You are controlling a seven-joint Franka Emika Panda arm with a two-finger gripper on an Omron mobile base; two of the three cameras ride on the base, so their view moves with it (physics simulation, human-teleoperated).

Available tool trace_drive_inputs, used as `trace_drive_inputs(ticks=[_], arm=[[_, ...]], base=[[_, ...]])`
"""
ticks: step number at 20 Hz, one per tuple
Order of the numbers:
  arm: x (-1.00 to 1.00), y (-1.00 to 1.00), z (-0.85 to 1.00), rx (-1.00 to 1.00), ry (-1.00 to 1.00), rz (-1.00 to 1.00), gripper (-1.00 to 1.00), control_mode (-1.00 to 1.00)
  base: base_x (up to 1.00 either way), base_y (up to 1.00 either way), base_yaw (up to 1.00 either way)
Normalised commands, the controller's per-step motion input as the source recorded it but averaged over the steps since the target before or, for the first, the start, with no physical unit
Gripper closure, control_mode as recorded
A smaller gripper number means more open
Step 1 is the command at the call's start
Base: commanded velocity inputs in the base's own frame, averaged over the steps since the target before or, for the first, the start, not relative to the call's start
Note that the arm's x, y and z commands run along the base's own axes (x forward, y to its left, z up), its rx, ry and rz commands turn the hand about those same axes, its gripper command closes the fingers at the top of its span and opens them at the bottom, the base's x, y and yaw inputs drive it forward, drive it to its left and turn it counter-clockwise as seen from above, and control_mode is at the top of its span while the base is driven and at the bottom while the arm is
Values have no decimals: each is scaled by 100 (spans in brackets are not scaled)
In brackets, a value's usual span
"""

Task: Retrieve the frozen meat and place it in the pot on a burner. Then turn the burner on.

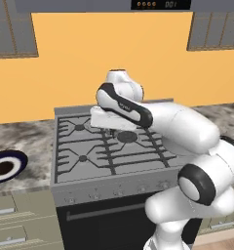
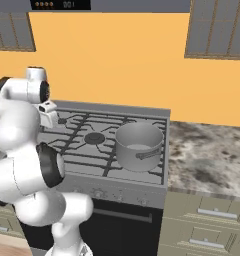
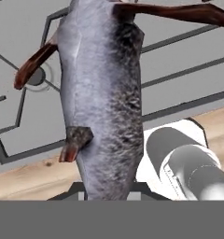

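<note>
Item: frozen meat (image 3: 102, 93). In the hand view we see a long grey-white, frosted piece with dark brown-red parts sticking out, standing up between the fingers and reaching past the top edge. We record the fingers as clenched on the meat, over the grates of the stove (image 1: 85, 168).

Item: gripper (image 1: 111, 130). In the left base view we find it low over the back half of the stove, near the middle grate, below the white hand.

Item: pot (image 2: 139, 146). We note a grey metal stockpot with small side handles, upright on the front right burner, close to the stove's right edge. Its inside looks pale; we cannot tell more.

Item: plate (image 1: 6, 165). We see a round plate with a dark blue rim on the marbled worktop (image 1: 26, 139), left of the stove, at the picture's left edge.

Item: display panel (image 1: 160, 4). Above the stove we see orange dots and small digits, too blurred for us to read. The only other writing we find is small lettering on the robot's arm.
</note>
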Motion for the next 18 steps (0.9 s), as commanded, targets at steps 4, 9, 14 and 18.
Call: trace_drive_inputs(ticks=[4,9,14,18], arm=[[46,-100,11,-4,0,0,100,-100],[63,-100,15,-20,7,1,100,-100],[98,-100,-4,-25,17,0,100,-100],[72,-100,0,-8,14,0,100,-100]], base=[[0,0,0],[0,0,0],[0,0,0],[0,0,0]])
